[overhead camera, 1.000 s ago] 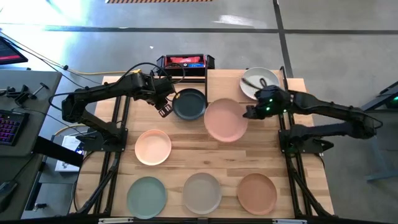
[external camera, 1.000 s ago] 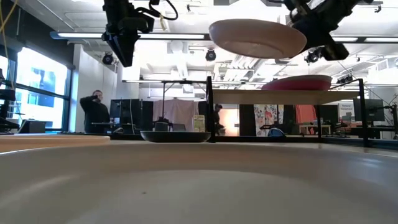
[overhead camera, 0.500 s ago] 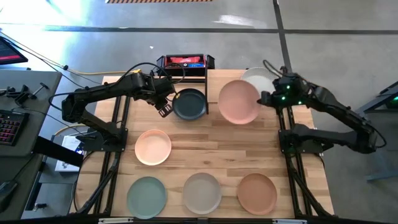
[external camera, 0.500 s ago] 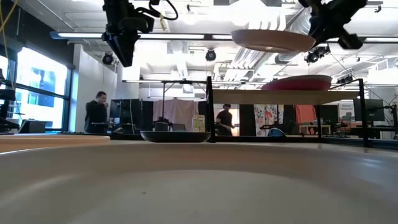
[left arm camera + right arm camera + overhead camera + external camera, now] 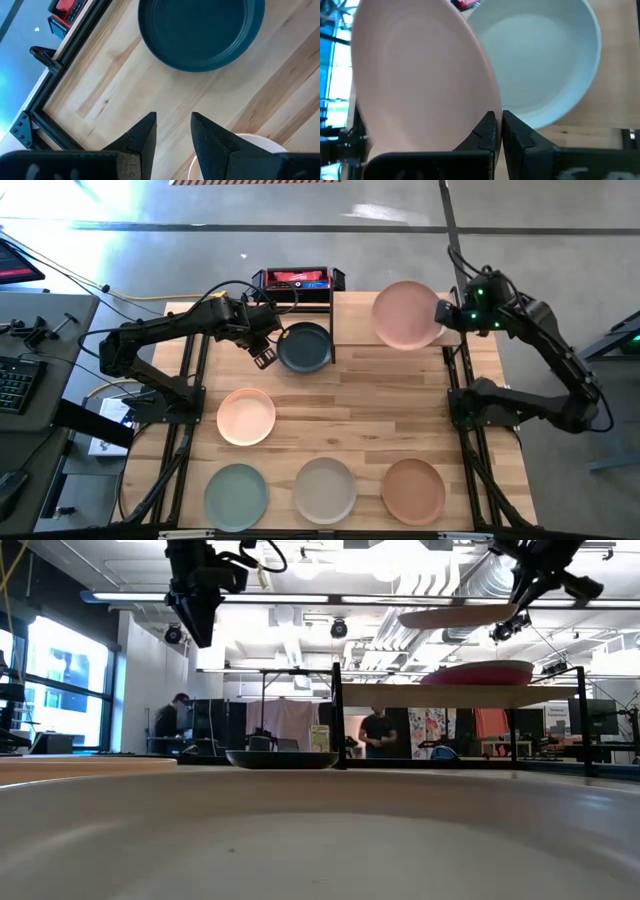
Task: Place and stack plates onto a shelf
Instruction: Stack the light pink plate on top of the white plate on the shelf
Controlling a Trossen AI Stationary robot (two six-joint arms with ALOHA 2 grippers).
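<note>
My right gripper (image 5: 441, 313) is shut on the pink plate (image 5: 405, 315), high over the shelf (image 5: 440, 695). The white-grey plate (image 5: 540, 60) lies under it on the shelf. In the low view a magenta plate (image 5: 478, 673) rests on the shelf panel. My left gripper (image 5: 265, 358) hovers open above the table, beside the charcoal plate (image 5: 304, 347), which lies flat on the tabletop left of the shelf post (image 5: 337, 720). Both its fingers stand clear of the charcoal plate (image 5: 200, 30). My right gripper pinches the pink plate's rim (image 5: 487, 110) between its two fingers (image 5: 514, 134), at the plate's right-hand edge. The fingers come slanting down from the table's right side. The plate (image 5: 460, 615) is lifted clear, nearly level with a slight tilt, above the shelf.
The peach plate (image 5: 246, 416), sage green plate (image 5: 236, 496), beige-grey plate (image 5: 325, 490) and tan brown plate (image 5: 413, 490) lie flat on the near half of the table. A black-and-red box (image 5: 296, 280) sits at the far edge. People move about in the room behind.
My right gripper has carried the pink plate up and toward the table's far right, from over the table's middle to above the white-grey plate on the shelf. The plate has levelled out on the way. The gripper stays shut on the rim.
</note>
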